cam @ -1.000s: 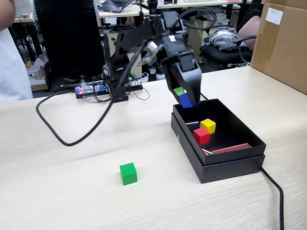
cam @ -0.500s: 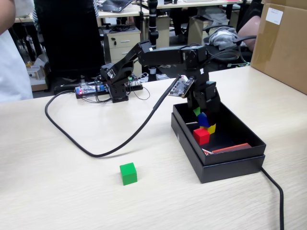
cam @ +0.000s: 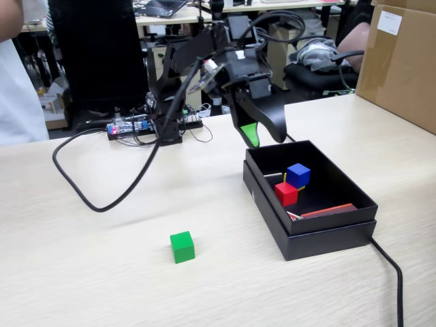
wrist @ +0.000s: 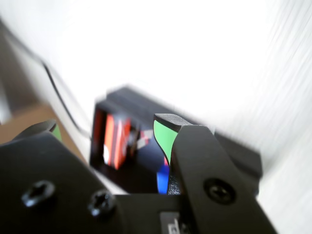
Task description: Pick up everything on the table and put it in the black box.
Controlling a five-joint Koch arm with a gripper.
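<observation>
The empty pincer (cam: pixel 267 139) is hanging open above the black box (cam: pixel 320 240), which is holding the blue cube (cam: pixel 298 174), red cube (cam: pixel 285 194) and a yellow sliver; the green cube (cam: pixel 182 246) is waiting on the tabletop (cam: pixel 82 266).

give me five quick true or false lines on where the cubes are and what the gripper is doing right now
1. The green cube lies inside the black box. False: it sits on the table, outside the box.
2. The blue cube rests above the red cube in the box. True.
3. The gripper is shut on a cube. False: its jaws are apart and empty.
4. The gripper hangs above the box's far edge. True.
5. The yellow cube stands alone on the table. False: only a yellow sliver shows under the blue cube.
</observation>
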